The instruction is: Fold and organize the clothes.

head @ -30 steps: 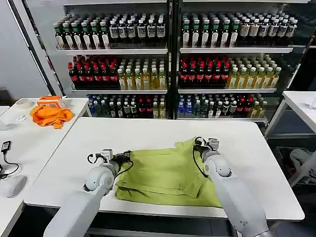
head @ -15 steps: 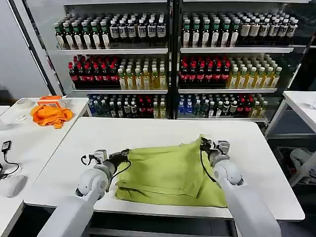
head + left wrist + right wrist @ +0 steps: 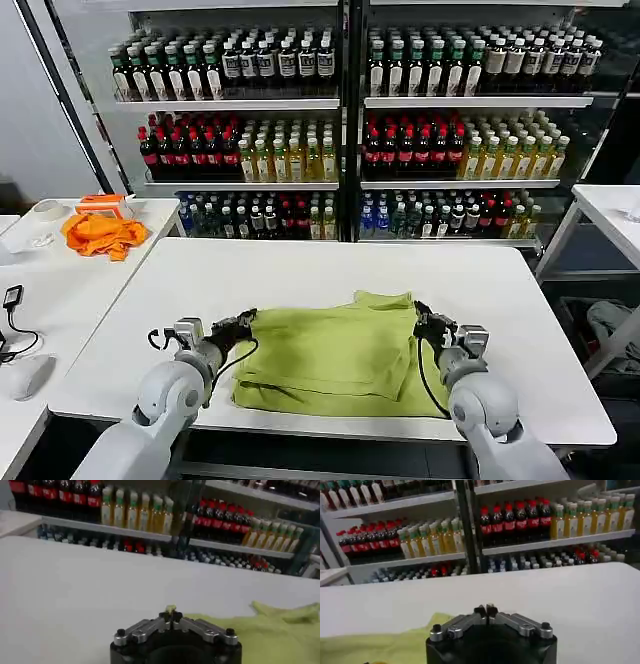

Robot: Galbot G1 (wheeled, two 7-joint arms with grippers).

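The light yellow-green T-shirt (image 3: 330,355) lies partly folded on the white table (image 3: 300,265), with a small flap (image 3: 385,298) at its far edge. My left gripper (image 3: 245,320) is at the shirt's left far corner. It is shut, and a tip of green cloth (image 3: 171,609) is pinched between the fingers. My right gripper (image 3: 420,318) is at the shirt's right edge with its jaws shut. In the right wrist view no cloth shows between its fingertips (image 3: 486,611). The shirt (image 3: 380,642) lies beside and under it there.
Behind the table stand glass-door coolers (image 3: 345,120) full of bottles. A side table (image 3: 40,270) at the left holds a bright orange cloth (image 3: 100,232), a cable and a mouse. Another white table (image 3: 610,215) stands at the right.
Both grippers drew back toward me and rose. The right one had raised the shirt's far right corner; that peak has dropped flat onto the shirt and stayed behind the gripper.
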